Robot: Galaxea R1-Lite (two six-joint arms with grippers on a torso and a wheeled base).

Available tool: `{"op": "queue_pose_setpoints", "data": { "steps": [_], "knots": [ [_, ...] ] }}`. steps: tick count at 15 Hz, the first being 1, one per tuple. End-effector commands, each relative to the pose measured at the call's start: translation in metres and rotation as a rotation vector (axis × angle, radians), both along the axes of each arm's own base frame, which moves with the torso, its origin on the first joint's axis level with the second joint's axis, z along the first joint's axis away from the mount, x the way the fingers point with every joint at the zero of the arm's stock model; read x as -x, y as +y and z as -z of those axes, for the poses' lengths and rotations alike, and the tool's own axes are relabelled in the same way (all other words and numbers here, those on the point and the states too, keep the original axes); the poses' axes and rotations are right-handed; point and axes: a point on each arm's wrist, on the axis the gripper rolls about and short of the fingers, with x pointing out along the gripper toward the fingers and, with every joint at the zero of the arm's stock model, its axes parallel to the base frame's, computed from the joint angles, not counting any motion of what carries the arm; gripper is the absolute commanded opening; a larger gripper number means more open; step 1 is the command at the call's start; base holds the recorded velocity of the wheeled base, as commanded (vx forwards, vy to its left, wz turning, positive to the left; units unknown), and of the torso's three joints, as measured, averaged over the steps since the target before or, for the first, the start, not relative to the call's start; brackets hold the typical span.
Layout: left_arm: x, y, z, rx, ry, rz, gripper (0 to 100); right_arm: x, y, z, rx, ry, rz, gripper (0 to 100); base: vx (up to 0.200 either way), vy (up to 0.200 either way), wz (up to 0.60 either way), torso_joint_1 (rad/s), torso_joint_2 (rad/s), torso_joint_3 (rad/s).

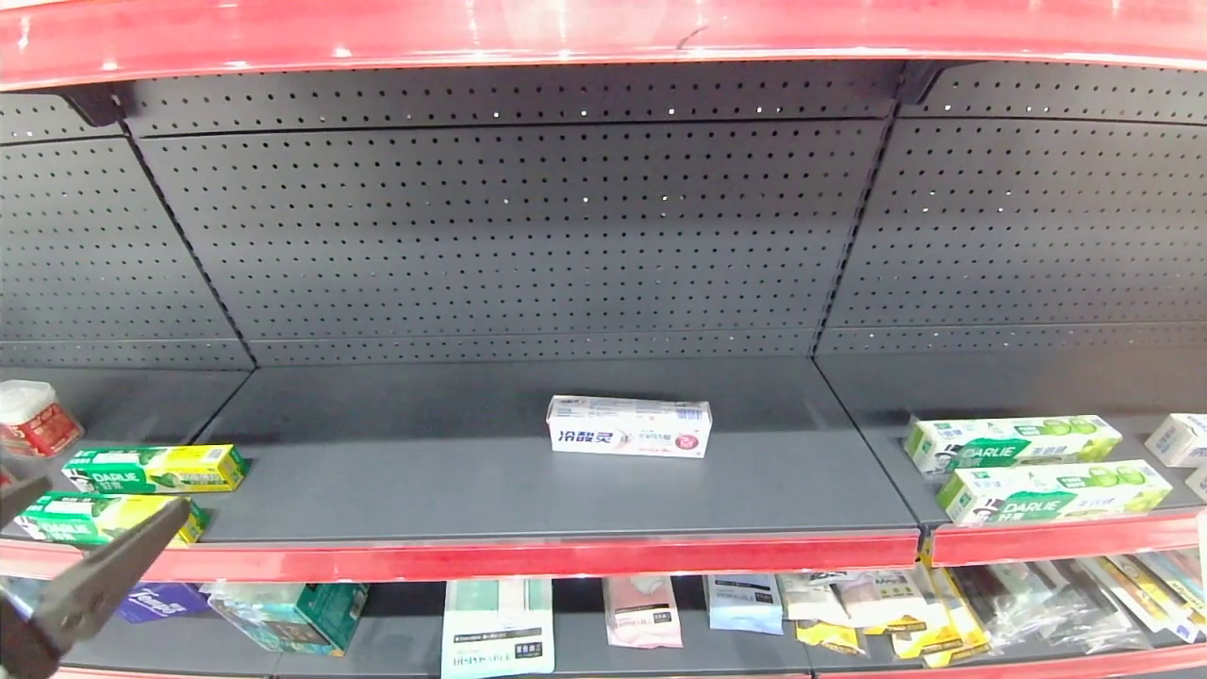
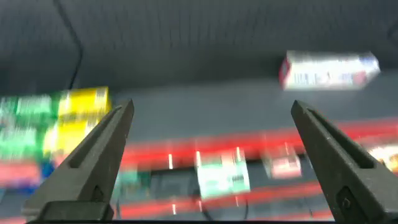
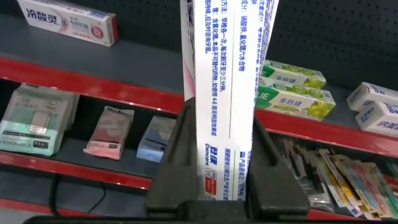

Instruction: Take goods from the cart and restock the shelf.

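1. Left gripper (image 2: 211, 106): fingers (image 2: 93, 155) spread wide with nothing between them. Its wrist view is smeared, so detail past the tips is hard to read. In the head view, part of it shows at the picture's lower left corner (image 1: 113, 495).

2. Right gripper (image 3: 221, 118): fingers closed on the held toothpaste box (image 3: 227, 62), a white carton standing upright between them. The carton's upper end is cut off by the frame and its lower end is hidden between the fingers.

3. Shelf (image 1: 528, 490): grey deck with a red front strip, lying beyond both pairs of fingers.

4. White toothpaste box (image 1: 629, 426): lies flat in the middle bay, well apart from the left fingers and to the robot's right of them. It is a blurred shape in the left wrist view (image 2: 329, 70).

5. Green-and-yellow boxes (image 1: 156, 468): two, just beyond the left fingers. The nearer one is partly covered by them.

6. Green boxes (image 1: 1012, 441): two, one behind the other, behind the held carton in the right wrist view (image 3: 292, 74).

7. White boxes (image 1: 1179, 438): in the far right bay, cut off by the frame.

8. Jar (image 1: 33, 420): red and white, clipped at the edge, beyond the left fingers.

9. Pouches (image 1: 497, 627): on the lower shelf (image 1: 575, 604), below both grippers. Their contents cannot be made out.
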Motion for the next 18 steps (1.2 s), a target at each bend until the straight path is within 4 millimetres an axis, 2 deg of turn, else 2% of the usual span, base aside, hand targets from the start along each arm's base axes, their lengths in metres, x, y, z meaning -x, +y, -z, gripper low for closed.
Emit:
{"op": "queue_pose_setpoints", "data": {
  "steps": [1, 3, 5, 7, 10, 14, 15, 16, 18],
  "knots": [
    [-0.105, -0.016, 0.027, -0.025, 0.080, 0.025, 100, 0.002, 0.000, 0.001, 0.002, -0.018, -0.001, 0, 0.000, 0.000, 0.00, 0.000, 0.00, 0.000],
    [-0.144, -0.022, 0.037, -0.015, 0.134, 0.007, 100, 0.002, 0.000, 0.000, 0.001, -0.026, -0.002, 0, 0.000, 0.000, 0.00, 0.000, 0.00, 0.000],
    [-0.179, -0.043, 0.037, 0.065, 0.142, -0.043, 100, 0.002, 0.000, 0.000, -0.002, -0.026, -0.004, 0, 0.000, 0.000, 0.00, 0.000, 0.00, 0.000],
    [-0.204, -0.071, 0.054, 0.093, 0.186, -0.051, 100, 0.002, 0.000, 0.000, 0.001, -0.026, -0.010, 0, 0.000, 0.000, 0.00, 0.000, 0.00, 0.000],
    [-0.236, -0.099, 0.062, 0.168, 0.177, -0.026, 100, 0.002, 0.001, 0.001, -0.001, -0.023, -0.022, 0, 0.000, 0.000, 0.00, 0.000, 0.00, 0.000],
    [-0.267, -0.132, 0.078, 0.186, 0.179, 0.025, 100, 0.002, 0.001, 0.002, 0.000, -0.018, -0.024, 0, 0.000, 0.000, 0.00, 0.000, 0.00, 0.000],
    [-0.270, -0.138, 0.081, 0.185, 0.182, 0.035, 100, 0.002, 0.001, 0.002, 0.000, -0.018, -0.024, 0, 0.000, 0.000, 0.00, 0.000, 0.00, 0.000],
    [-0.277, -0.153, 0.085, 0.191, 0.182, 0.084, 100, 0.002, 0.001, 0.002, 0.001, -0.017, -0.024, 0, 0.000, 0.000, 0.00, 0.000, 0.00, 0.000],
    [-0.283, -0.171, 0.087, 0.192, 0.187, 0.140, 100, 0.002, 0.001, 0.002, 0.003, -0.018, -0.024, 0, 0.000, 0.000, 0.00, 0.000, 0.00, 0.000]
  ]
}}
